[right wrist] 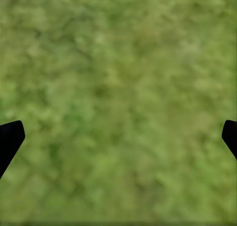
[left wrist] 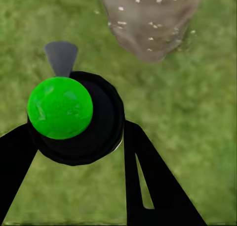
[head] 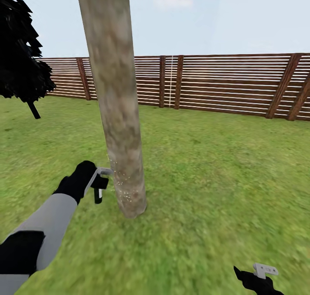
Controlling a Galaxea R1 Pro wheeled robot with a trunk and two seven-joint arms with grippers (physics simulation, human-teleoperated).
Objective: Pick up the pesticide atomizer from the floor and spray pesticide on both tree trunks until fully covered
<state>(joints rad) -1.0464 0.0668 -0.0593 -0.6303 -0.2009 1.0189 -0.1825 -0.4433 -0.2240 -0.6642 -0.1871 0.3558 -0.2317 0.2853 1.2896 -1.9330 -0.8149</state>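
At the lower right of the head view, the right gripper (head: pixel 258 275) hangs over grass (head: pixel 215 179), fingers spread and empty. Left of centre, the left gripper (head: pixel 100 184) clenches the pesticide atomizer (head: pixel 99 192) just beside the tree trunk (head: pixel 120 127), whose base is flecked with pesticide (head: pixel 122 192). A fence (head: pixel 224 86) stands behind.

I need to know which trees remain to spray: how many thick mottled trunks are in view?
1: the tree trunk rises just ahead of the left gripper; its base shows in the left wrist view. Another may stand outside the views.
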